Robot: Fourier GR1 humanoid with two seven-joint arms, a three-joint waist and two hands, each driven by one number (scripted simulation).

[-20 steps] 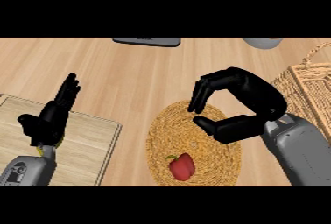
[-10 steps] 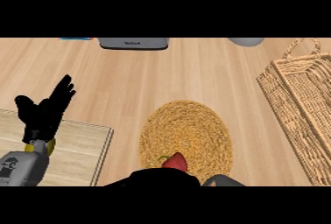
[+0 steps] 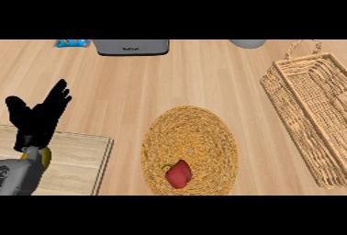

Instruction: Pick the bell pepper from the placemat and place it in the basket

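Observation:
A red bell pepper [image 3: 179, 174] with a green stem lies on the near part of a round woven placemat [image 3: 193, 142] at the middle of the counter. A long wicker basket [image 3: 313, 117] with a rope handle stands at the right, nothing showing inside it. My left hand [image 3: 39, 118] rests open at the left edge, fingers up, well left of the placemat. My right hand shows nowhere in the view.
A light wooden cutting board [image 3: 68, 163] lies at the lower left under my left forearm. At the far edge sit a grey appliance [image 3: 131, 47], a blue packet [image 3: 72, 43] and a grey rounded object [image 3: 247, 43].
My right hand, curled above the placemat a second ago, dropped low over the pepper and has now left the view. The pepper lies where it was.

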